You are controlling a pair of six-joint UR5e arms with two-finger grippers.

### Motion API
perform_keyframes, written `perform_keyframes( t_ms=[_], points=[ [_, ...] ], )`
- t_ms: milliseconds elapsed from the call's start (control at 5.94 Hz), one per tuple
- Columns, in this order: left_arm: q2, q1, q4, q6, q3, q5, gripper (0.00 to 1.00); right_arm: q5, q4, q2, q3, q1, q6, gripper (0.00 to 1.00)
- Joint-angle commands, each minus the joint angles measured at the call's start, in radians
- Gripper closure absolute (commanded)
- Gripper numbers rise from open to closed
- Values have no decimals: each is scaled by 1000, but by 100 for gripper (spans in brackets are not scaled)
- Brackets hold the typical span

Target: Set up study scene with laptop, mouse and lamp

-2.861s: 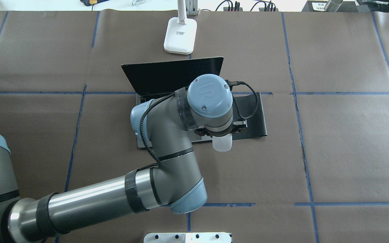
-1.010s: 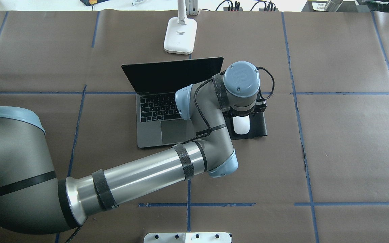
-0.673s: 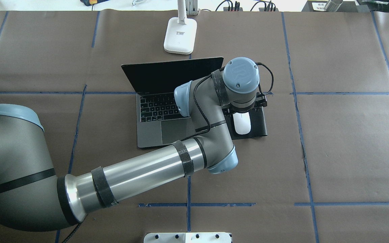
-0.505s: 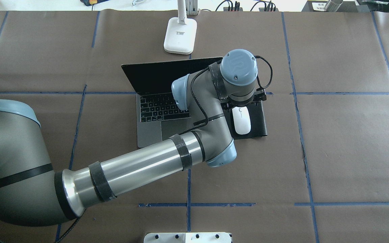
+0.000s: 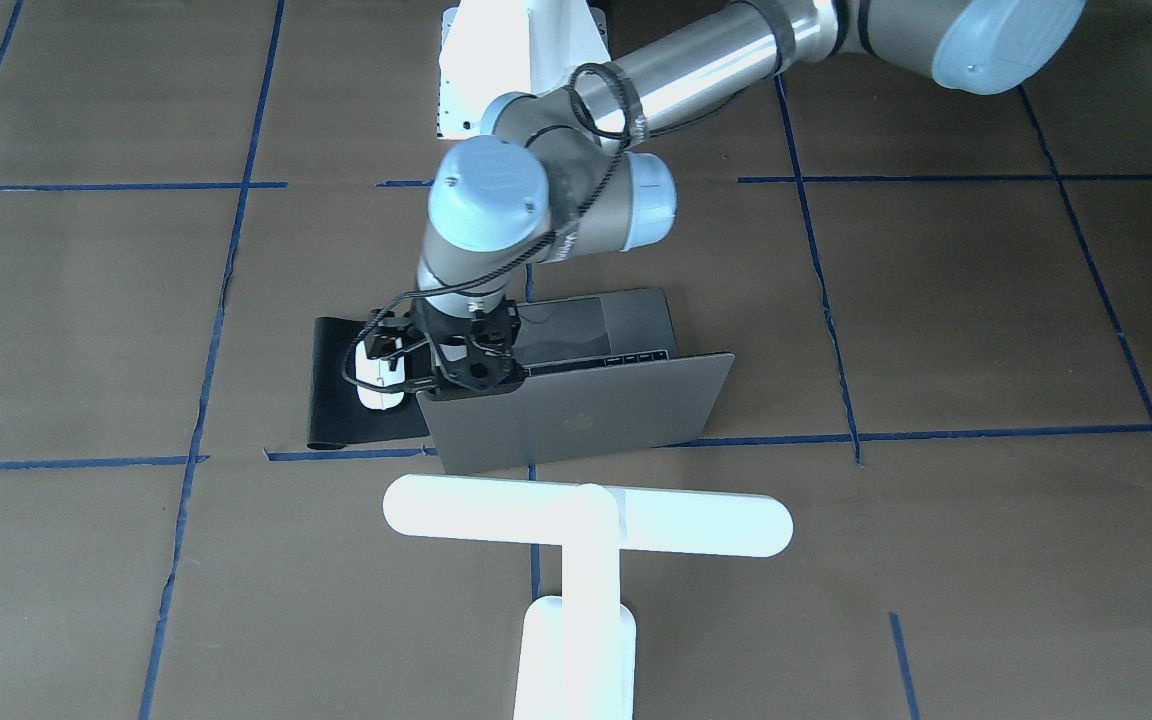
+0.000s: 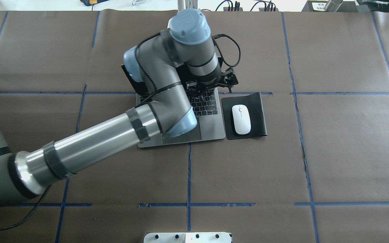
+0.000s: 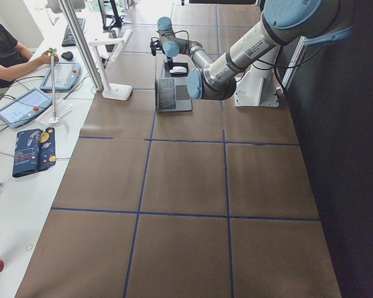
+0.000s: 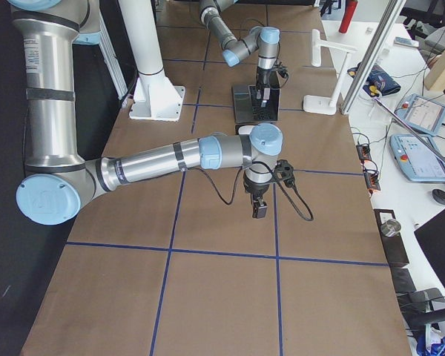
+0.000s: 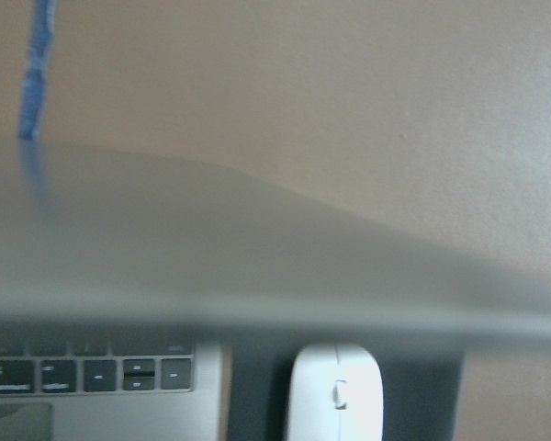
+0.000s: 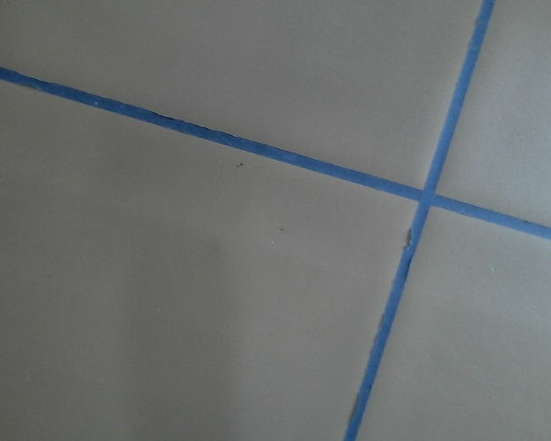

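Observation:
The laptop stands open in the middle of the table, its grey lid facing the front camera. The white mouse lies free on the black mouse pad to the laptop's right; the left wrist view also shows it. The white T-shaped lamp stands behind the laptop. My left gripper hangs at the lid's top edge near the mouse-side corner, its jaws apparently apart, holding nothing. My right gripper hovers over bare table far to the right; I cannot tell whether it is open.
The white robot pedestal is at the near table edge. Blue tape lines grid the brown table. An operators' desk with tablets runs along the far side, beyond the lamp.
My left gripper has let go of the mouse on the pad. It has moved back and left to the laptop screen's top edge. The mouse stays on the pad.

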Motion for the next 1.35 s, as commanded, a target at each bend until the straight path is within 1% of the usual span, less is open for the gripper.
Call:
perform_keyframes(
  t_ms=[0,168,337,505,673,842,1010,1178],
  points=[
    [258,-60,244,185,-391,-70,0,1,1,-98,-3,89,-41,0],
    [382,-95,376,322,-573,-70,0,71,1,-97,-26,159,-34,0],
    [542,-142,443,467,-745,-70,0,59,3,-91,-28,161,-40,0],
    [691,-196,451,520,-841,-70,0,47,1,-97,-29,160,-37,0],
    [798,-263,451,612,-870,-71,0,51,3,-98,-47,160,-38,0],
    [873,-361,451,724,-863,-71,0,50,3,-97,-73,158,-38,0],
    [927,-497,451,950,-813,-83,0,48,4,-88,-99,157,-41,0],
    [958,-626,450,1113,-712,-150,0,48,4,-88,-103,155,-41,0]
  ],
)
